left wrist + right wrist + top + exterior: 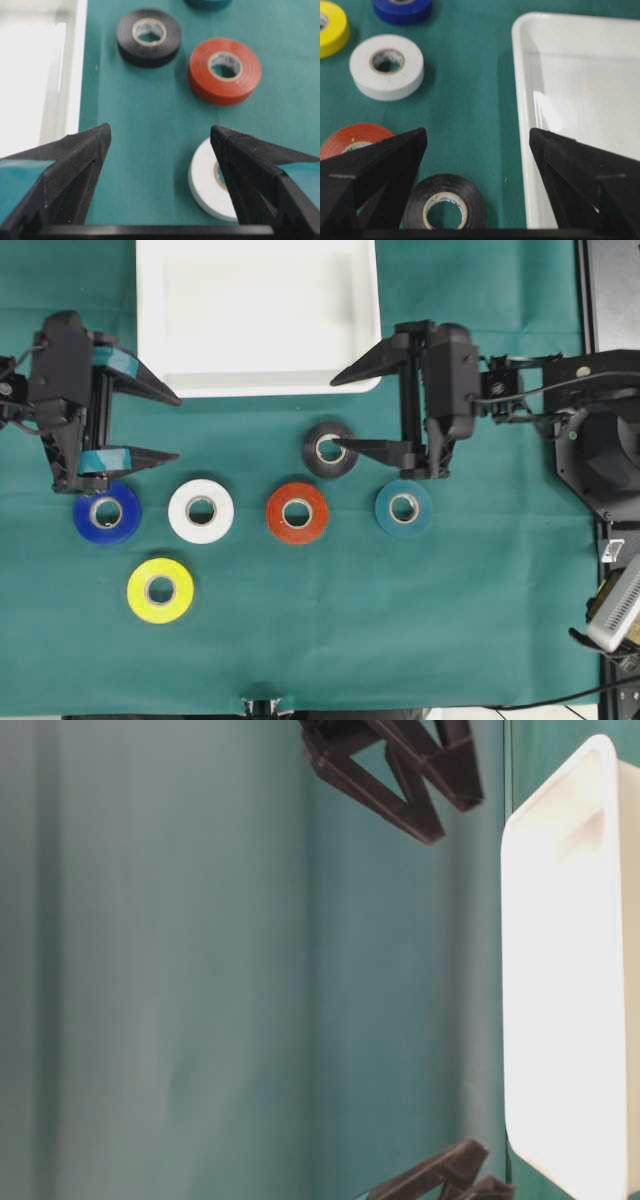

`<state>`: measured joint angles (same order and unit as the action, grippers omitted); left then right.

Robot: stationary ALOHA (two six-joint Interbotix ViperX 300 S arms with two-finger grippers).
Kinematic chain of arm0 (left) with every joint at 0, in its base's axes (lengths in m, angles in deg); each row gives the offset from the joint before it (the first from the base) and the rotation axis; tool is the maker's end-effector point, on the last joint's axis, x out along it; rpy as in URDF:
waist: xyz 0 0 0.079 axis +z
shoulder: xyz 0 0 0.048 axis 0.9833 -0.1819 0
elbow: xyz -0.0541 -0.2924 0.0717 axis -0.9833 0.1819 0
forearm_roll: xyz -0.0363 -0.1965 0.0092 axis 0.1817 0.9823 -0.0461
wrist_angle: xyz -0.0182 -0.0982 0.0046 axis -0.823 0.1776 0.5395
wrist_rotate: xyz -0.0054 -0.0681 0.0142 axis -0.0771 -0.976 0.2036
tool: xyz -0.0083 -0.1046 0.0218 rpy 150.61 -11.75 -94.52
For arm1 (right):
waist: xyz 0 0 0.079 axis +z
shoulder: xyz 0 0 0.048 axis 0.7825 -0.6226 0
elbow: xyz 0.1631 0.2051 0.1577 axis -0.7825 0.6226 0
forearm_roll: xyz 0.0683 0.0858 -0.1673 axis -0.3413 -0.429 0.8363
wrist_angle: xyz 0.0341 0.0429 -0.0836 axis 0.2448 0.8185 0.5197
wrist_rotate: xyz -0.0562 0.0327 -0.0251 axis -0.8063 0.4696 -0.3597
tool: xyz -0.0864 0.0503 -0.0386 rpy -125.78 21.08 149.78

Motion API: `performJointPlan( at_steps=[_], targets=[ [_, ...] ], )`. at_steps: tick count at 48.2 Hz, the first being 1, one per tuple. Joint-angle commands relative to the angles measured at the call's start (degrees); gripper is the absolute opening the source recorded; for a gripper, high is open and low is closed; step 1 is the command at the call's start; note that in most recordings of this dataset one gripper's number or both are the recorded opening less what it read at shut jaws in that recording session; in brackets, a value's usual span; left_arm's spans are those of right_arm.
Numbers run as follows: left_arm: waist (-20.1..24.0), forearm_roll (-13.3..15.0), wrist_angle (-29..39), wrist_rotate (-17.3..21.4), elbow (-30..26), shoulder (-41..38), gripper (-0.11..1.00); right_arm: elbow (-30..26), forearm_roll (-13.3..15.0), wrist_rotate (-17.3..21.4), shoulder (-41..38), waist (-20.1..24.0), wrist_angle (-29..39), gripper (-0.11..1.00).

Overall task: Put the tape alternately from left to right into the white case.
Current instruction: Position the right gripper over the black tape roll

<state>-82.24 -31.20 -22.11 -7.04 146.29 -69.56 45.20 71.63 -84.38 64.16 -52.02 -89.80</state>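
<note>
While all six rolls of tape lie flat on the green cloth (pixel 470 620), the white case (pixel 258 380) is seen at the top middle of the overhead view with nothing in it. The left gripper (pixel 178 426) is held at the left edge of the case, its jaws spread wide and nothing gripped between them. The right gripper (pixel 338 412) is held at the case's lower right corner, its jaws likewise spread wide and empty.

Four rolls are set in a row below the grippers: the blue roll (pixel 107 512) just under the left gripper, then the white roll (pixel 201 510), the red roll (pixel 298 512) and the teal roll (pixel 404 507). The black roll (pixel 330 448) is placed above that row, between the red and teal rolls, and the tip of the right gripper's lower finger is seen over its core. Whether the finger touches it cannot be told. The yellow roll (pixel 160 590) is placed alone below the row, between the blue and white rolls.

From the right wrist view, the black roll is seen between the open fingers, beside the case's rim.
</note>
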Motion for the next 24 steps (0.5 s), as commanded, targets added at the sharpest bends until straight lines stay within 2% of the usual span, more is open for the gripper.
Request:
performJointPlan(
  at_steps=[1,24],
  targets=[
    [0.1,0.2,1.0,-0.1,-1.9,0.0,0.90,-2.1,0.0,0.1,-0.4,-0.1,0.7,0.76],
    [0.1,0.2,1.4,-0.1,-1.9,-0.3,0.90,-3.3,0.0,0.1,-2.1,-0.1,0.9,0.76]
  ],
)
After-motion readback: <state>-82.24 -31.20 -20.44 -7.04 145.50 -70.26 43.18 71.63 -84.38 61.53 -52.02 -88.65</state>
